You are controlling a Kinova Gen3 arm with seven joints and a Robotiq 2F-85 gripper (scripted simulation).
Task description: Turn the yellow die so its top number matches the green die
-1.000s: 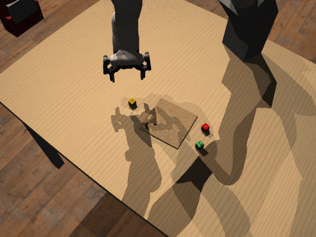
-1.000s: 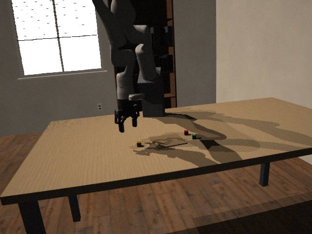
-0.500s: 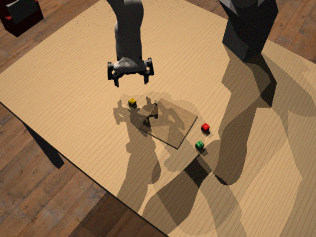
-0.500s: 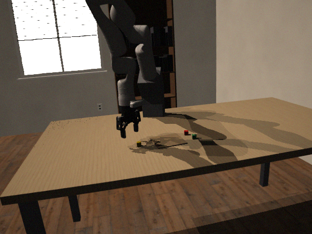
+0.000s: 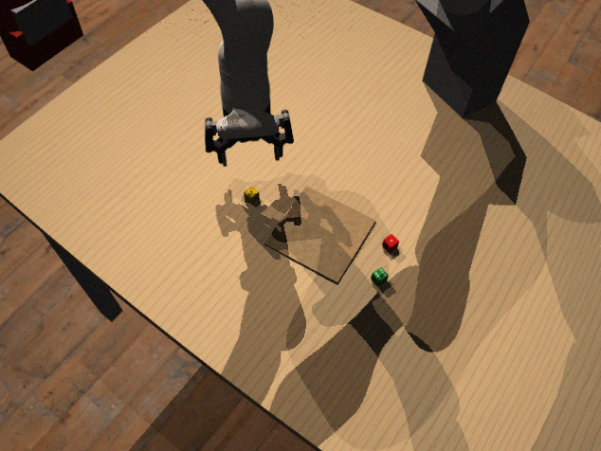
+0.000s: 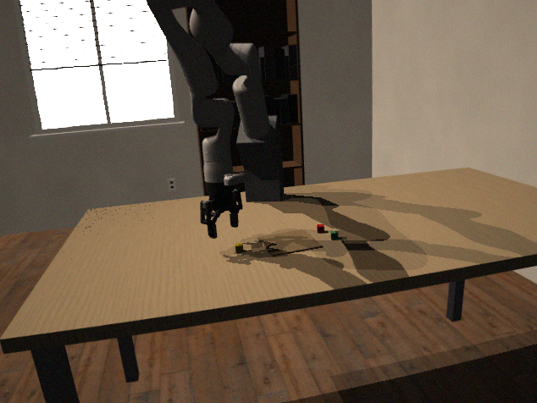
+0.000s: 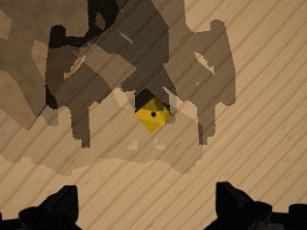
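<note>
The yellow die [image 5: 250,193] [image 6: 238,247] [image 7: 153,115] lies on the bare table just left of the mat, with one pip on top. The thin tan mat [image 5: 339,252] [image 6: 303,248] lies flat in the arm's shadow. The green die [image 5: 379,276] [image 6: 334,234] lies on the table off the mat's right corner, with several pips on top. The red die [image 5: 391,242] [image 6: 320,228] lies beside it, with one pip on top. My gripper [image 5: 249,155] [image 6: 222,227] is open and empty, hanging above the yellow die. Its fingertips show at the bottom of the wrist view [image 7: 146,210].
The arm's dark base [image 5: 473,53] [image 6: 260,173] stands at the back of the wooden table [image 5: 121,145] [image 6: 130,277]. A dark red box [image 5: 36,28] stands on the floor at the far left. The table's near edge [image 5: 145,315] runs diagonally.
</note>
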